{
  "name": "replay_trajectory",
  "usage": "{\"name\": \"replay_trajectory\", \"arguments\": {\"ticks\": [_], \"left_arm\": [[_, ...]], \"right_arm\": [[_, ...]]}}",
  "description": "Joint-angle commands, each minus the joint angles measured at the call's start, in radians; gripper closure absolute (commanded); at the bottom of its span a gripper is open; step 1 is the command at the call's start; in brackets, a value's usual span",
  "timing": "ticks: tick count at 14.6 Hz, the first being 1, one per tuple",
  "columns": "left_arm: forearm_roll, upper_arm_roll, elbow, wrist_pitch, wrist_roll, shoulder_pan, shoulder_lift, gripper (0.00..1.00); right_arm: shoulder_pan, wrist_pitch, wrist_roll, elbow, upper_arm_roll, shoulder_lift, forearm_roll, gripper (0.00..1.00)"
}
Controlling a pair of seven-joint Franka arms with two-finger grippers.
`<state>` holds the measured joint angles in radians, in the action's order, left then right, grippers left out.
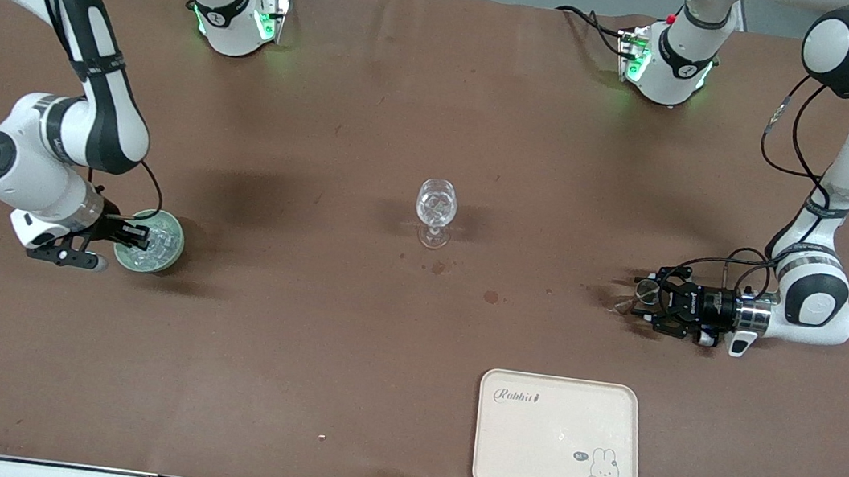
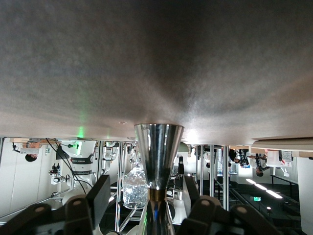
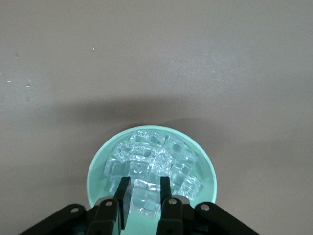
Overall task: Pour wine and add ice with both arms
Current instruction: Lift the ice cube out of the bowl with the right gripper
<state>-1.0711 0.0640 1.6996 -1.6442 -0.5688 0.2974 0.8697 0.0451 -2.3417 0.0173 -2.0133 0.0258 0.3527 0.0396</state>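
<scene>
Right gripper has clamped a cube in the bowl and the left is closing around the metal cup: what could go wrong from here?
1. The right gripper pinches one ice cube by its slick faces; it may slip out on the way from the green bowl to the wine glass.
2. The left gripper is only part closed around the metal cup; lifting now could tip it.

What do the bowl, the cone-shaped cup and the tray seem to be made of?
Bowl: likely matte plastic, opaque pale green. Cone-shaped cup: polished metal, mirror-like reflections. Tray: probably plastic or melamine, smooth cream surface with a printed rabbit.
</scene>
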Motion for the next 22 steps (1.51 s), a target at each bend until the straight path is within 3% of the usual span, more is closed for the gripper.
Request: {"name": "replay_trajectory", "arguments": {"ticks": [1,8,14,17,22], "left_arm": [[-0.018,-0.001,-0.006,-0.003,0.000,-0.007,0.008,0.41],[-0.018,-0.001,-0.008,-0.003,0.001,-0.007,0.008,0.56],[-0.018,-0.001,-0.008,-0.020,0.015,-0.007,0.008,0.66],[-0.018,-0.001,-0.008,-0.020,0.017,-0.007,0.008,0.78],[-0.021,-0.001,-0.008,-0.020,0.015,-0.007,0.008,0.82]], "right_arm": [[0.009,0.152,-0.002,0.080,-0.001,-0.044,0.016,0.94],[0.019,0.381,0.003,0.243,0.000,-0.129,0.014,0.94],[0.002,0.432,0.009,0.245,-0.007,-0.253,0.008,0.94],[-0.010,0.453,0.004,0.234,-0.007,-0.287,0.006,0.94],[-0.033,0.496,0.003,0.229,-0.007,-0.328,0.003,0.94]]}}
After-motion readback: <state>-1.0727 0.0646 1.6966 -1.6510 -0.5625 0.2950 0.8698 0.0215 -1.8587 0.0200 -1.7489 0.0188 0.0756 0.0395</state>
